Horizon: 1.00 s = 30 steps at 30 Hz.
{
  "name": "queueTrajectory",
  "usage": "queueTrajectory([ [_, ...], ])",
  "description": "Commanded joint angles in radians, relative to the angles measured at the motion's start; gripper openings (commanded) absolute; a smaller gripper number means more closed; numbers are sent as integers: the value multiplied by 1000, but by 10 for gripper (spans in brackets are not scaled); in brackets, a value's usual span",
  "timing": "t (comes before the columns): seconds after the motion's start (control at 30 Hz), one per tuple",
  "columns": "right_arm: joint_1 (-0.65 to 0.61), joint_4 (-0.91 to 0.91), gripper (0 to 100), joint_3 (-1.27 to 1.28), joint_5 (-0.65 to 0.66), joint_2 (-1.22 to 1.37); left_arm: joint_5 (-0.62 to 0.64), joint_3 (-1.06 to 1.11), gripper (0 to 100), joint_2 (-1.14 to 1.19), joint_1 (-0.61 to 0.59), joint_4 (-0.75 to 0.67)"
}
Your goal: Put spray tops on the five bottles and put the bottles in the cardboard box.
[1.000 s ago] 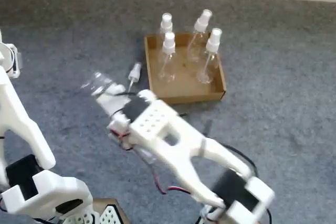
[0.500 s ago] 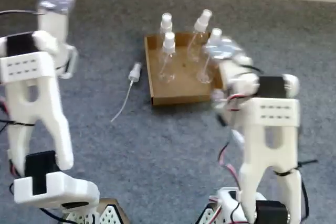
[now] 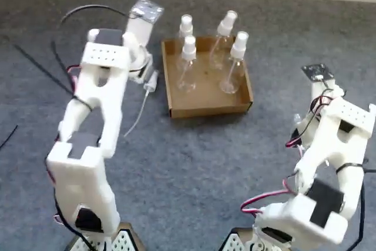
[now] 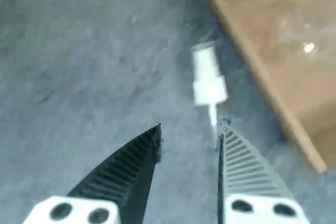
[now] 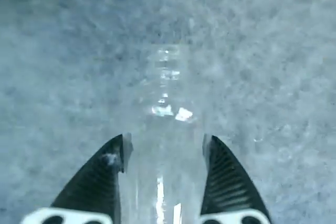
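The cardboard box [image 3: 207,110] holds several clear bottles [image 3: 187,66], each upright with a white spray top on. A loose white spray top [image 3: 151,80] with a long thin tube lies on the carpet just left of the box. My left gripper [image 3: 147,70] hangs over it. In the left wrist view the left gripper [image 4: 190,128] is open, and the spray top [image 4: 209,80] lies just beyond one fingertip, beside the box [image 4: 273,77]. At the right, my right gripper [image 5: 166,140] is shut on an uncapped clear bottle [image 5: 165,114], low over the carpet [image 3: 298,121].
Grey carpet covers the whole table. A black cable [image 3: 88,11] loops behind the left arm. Open carpet lies between the two arms in front of the box.
The left arm has swung in over the loose spray top. The right arm has pulled back from the box's right side to the right, lower over the carpet.
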Motion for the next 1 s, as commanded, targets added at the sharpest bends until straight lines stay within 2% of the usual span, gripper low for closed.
queueTrajectory([
  [0.0, 30, -76, 4, -5, 3, 77, 11, -162, 162, 114, 54, -18],
  [0.27, 24, -166, 4, 1, 3, 154, 11, -295, 162, 254, 61, -17],
  [0.7, 22, -206, 10, 4, 8, 213, 12, -302, 162, 381, 67, -32],
  [0.87, 24, -205, 91, 4, 9, 208, 64, -300, 158, 392, 64, -77],
  [0.97, 28, -205, 94, 4, 9, 208, 92, -300, 133, 389, 62, -69],
])
